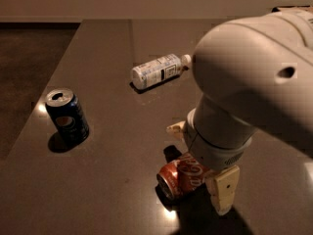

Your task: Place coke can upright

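Note:
The coke can (178,177) is red-orange with white script and lies on its side on the dark table (107,53), its silver end facing front left. My gripper (198,161) hangs right over the can's right half, at the end of the large white arm (254,82). The gripper is open. One finger (174,129) stands behind the can and the other finger (223,192) in front of it to the right, so the can lies between them. The arm hides the can's far end.
A dark blue Pepsi can (67,116) stands upright at the left. A clear plastic bottle with a white label (159,71) lies on its side at the back. The table's left edge runs past the Pepsi can, with dark floor beyond.

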`<state>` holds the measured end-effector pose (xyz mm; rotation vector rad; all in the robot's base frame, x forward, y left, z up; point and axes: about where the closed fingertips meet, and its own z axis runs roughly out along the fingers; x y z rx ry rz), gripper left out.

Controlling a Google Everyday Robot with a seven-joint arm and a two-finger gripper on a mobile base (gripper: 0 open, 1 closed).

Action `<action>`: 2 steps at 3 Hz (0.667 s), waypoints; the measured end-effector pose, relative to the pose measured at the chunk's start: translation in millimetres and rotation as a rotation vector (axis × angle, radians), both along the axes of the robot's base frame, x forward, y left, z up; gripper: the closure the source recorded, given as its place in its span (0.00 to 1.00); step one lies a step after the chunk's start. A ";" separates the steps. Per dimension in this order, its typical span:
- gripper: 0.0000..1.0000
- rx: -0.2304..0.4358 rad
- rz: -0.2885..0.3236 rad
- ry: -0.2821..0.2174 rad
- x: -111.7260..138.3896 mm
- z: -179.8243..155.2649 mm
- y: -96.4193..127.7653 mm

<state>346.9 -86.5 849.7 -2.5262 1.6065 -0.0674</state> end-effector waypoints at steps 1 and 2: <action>0.00 -0.041 0.048 -0.015 -1.5 -4.0 18.8; 0.16 -0.076 0.067 -0.015 0.2 -9.8 28.1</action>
